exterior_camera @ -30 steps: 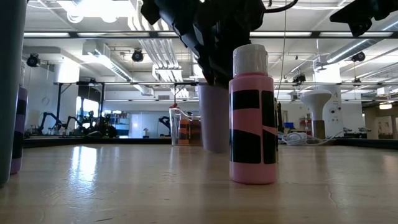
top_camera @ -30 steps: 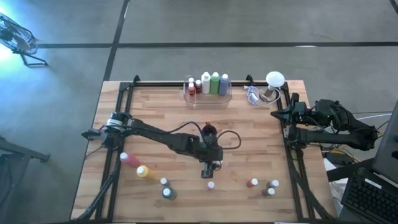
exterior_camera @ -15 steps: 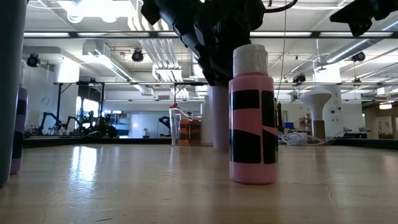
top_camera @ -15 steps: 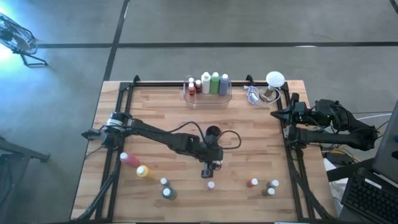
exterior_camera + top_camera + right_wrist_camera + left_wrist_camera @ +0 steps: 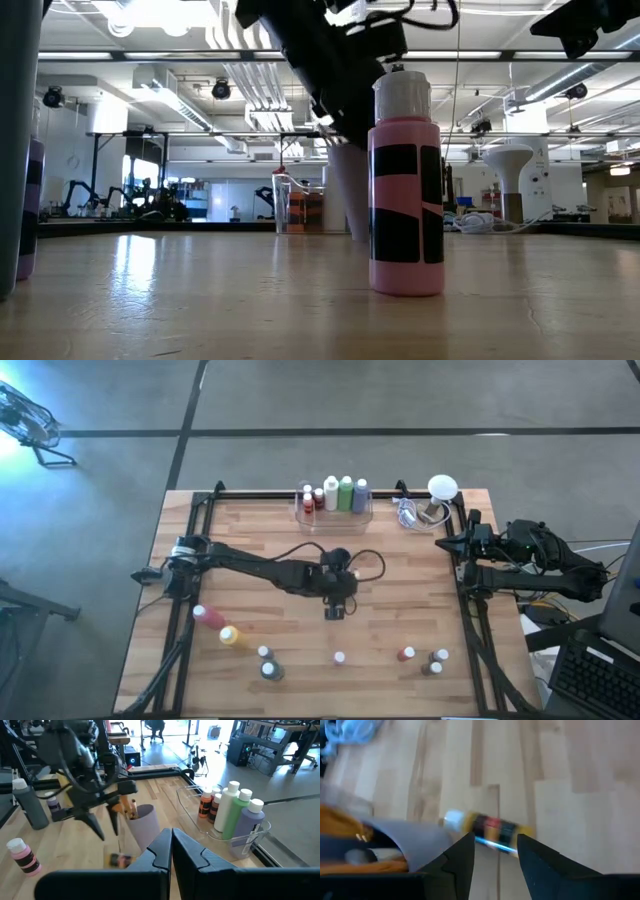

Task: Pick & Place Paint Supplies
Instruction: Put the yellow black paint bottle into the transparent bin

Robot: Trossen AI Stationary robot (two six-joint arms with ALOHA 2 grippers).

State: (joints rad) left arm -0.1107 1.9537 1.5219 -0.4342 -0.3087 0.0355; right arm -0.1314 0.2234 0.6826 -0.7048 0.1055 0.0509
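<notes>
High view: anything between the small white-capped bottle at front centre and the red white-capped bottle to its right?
Nothing. Between the small white-capped bottle and the red white-capped bottle, the high view shows only bare wooden tabletop.

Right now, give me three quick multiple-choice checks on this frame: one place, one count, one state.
1. Where is the left gripper?
A. over the bin
B. over the middle of the table
C. parked at the left edge

2. How many bottles stand in the bin?
A. two
B. three
C. five

3. How is the right gripper?
A. shut, holding nothing
B. wide open
C. shut on a bottle

Answers:
1 B: the high view shows the left gripper above the middle of the table.
2 C: five bottles stand in the bin, two small and three tall.
3 A: the right gripper has its fingers together with nothing between them.
</notes>
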